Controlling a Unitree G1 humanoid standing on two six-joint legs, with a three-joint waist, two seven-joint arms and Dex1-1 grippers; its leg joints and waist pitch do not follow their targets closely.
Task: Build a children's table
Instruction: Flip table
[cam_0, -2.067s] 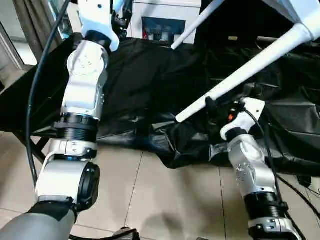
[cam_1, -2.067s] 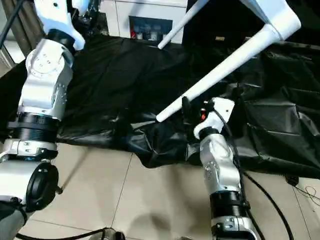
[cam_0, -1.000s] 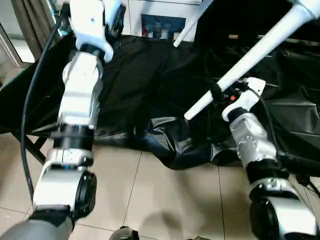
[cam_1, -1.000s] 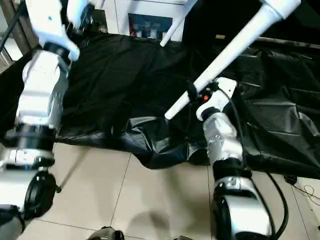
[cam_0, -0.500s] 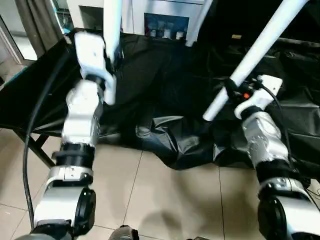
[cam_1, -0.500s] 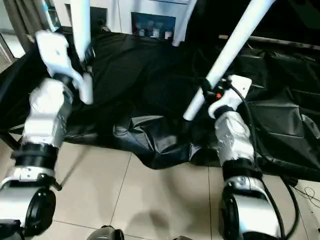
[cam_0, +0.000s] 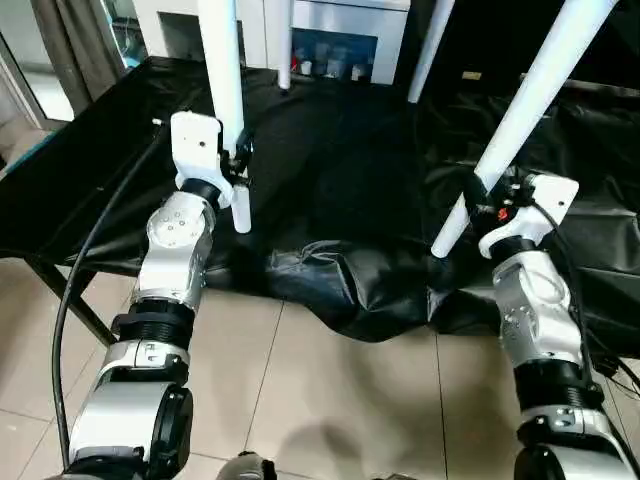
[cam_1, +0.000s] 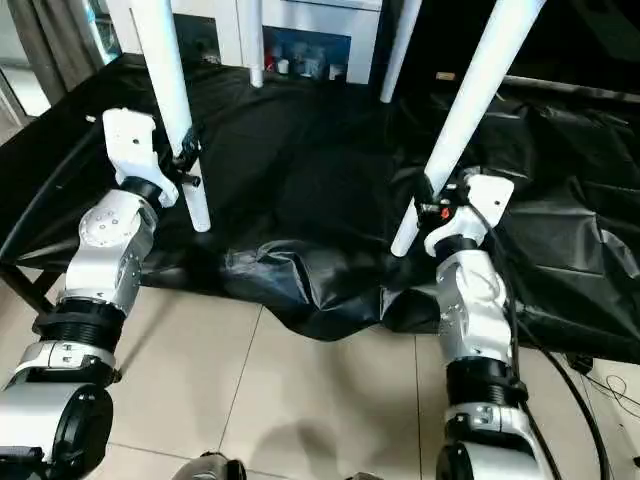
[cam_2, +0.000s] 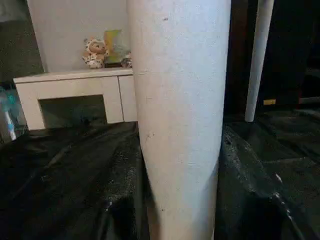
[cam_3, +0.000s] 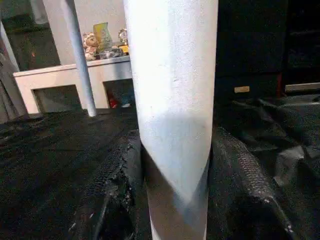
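The children's table hangs above the black cloth with its white legs pointing down; its top is out of view. My left gripper (cam_0: 238, 168) is shut on the near left leg (cam_0: 222, 90), just above that leg's lower end. My right gripper (cam_0: 480, 196) is shut on the near right leg (cam_0: 530, 110), which slants slightly. In the right wrist view that leg (cam_3: 172, 110) stands between the black fingers (cam_3: 120, 200). The left wrist view has the left leg (cam_2: 180, 120) close up. Two far legs (cam_0: 284, 45) (cam_0: 430, 50) hang at the back.
A crumpled black cloth (cam_0: 330, 170) covers a low platform and spills over its front edge onto the tiled floor (cam_0: 330, 390). A white cabinet (cam_0: 345, 30) stands behind. A black cable (cam_0: 90, 250) loops along my left arm. Small toys (cam_2: 95, 50) sit on a white shelf.
The table has swung from a steep tilt to nearly upright, its legs now close to vertical. My left arm has come down from high up, and the held left leg has moved toward the cloth's front edge.
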